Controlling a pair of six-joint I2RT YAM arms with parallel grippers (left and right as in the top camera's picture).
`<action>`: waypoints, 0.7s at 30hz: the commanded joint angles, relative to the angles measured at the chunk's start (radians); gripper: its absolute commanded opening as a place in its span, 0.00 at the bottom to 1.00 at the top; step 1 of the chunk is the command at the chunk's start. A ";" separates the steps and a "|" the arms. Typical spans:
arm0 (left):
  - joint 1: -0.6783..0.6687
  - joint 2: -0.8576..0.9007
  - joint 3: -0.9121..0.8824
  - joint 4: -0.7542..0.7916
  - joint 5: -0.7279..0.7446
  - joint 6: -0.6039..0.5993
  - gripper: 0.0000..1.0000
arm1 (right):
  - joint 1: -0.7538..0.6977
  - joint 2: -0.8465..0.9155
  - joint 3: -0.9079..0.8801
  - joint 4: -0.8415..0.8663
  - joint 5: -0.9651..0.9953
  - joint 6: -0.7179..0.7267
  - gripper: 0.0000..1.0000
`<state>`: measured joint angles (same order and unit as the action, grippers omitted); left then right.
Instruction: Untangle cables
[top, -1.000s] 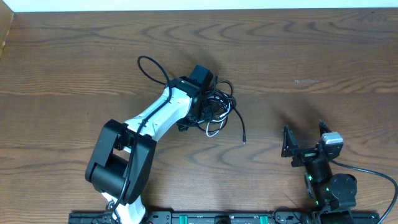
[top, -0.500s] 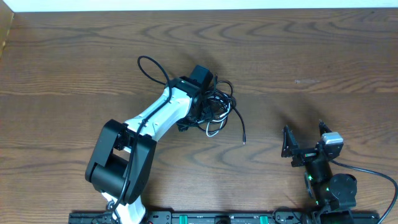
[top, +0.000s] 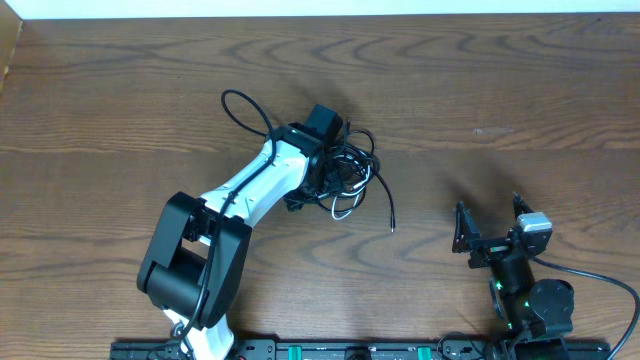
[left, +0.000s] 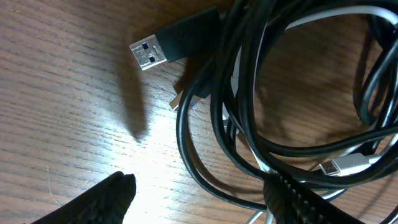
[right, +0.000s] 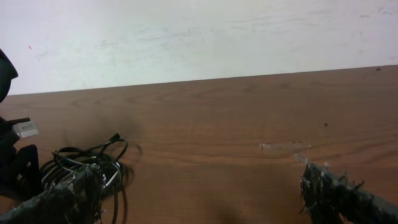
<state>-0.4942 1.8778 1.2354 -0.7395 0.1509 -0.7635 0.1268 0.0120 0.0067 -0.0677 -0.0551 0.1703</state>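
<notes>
A tangled pile of thin black cables (top: 348, 172) with one white cable lies near the table's middle, with a loose end (top: 390, 215) trailing right. My left gripper (top: 332, 172) is down on the pile, open. In the left wrist view its fingers (left: 199, 198) straddle black strands; a black USB plug (left: 168, 45) and a white plug end (left: 341, 167) lie on the wood. My right gripper (top: 490, 225) is open and empty, well right of the pile. The right wrist view shows the pile (right: 87, 163) at its left.
The wooden table (top: 500, 90) runs to a white wall at the back. The left arm's white link (top: 255, 185) lies diagonally from its base at the front left. The right arm's base (top: 530, 300) sits at the front right.
</notes>
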 joint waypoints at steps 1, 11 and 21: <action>-0.003 0.006 -0.008 -0.003 -0.014 -0.008 0.72 | 0.005 -0.002 -0.001 -0.004 0.000 -0.014 0.99; -0.003 0.006 -0.008 0.001 -0.058 -0.009 0.72 | 0.005 -0.002 -0.001 -0.004 0.000 -0.014 0.99; -0.003 0.006 -0.008 0.002 -0.058 -0.009 0.72 | 0.005 -0.002 -0.001 -0.004 0.000 -0.014 0.99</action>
<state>-0.4950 1.8778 1.2354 -0.7361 0.1226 -0.7635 0.1268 0.0120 0.0067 -0.0677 -0.0555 0.1703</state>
